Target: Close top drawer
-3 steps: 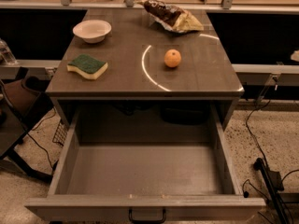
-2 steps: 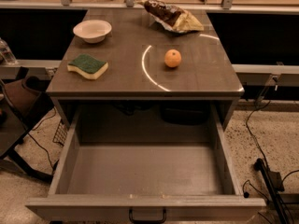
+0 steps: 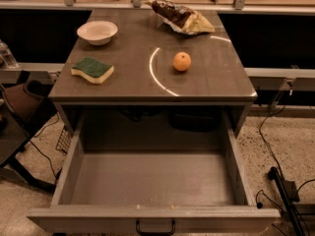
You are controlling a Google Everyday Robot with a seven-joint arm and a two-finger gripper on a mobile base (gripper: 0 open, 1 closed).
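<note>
The top drawer (image 3: 152,181) is a wide grey box drawer, pulled far out of the cabinet toward the camera. Its plain grey inside holds nothing. Its front panel (image 3: 74,220) runs along the bottom edge of the view, with a small black loop handle (image 3: 155,228) at its centre. The gripper and the arm are out of view in this frame.
The cabinet top (image 3: 133,82) bears a white bowl (image 3: 97,32), a green and yellow sponge (image 3: 92,69), an orange (image 3: 182,61) and a chip bag (image 3: 181,16). Black cables (image 3: 268,127) lie on the speckled floor at right. A dark chair base (image 3: 19,127) stands at left.
</note>
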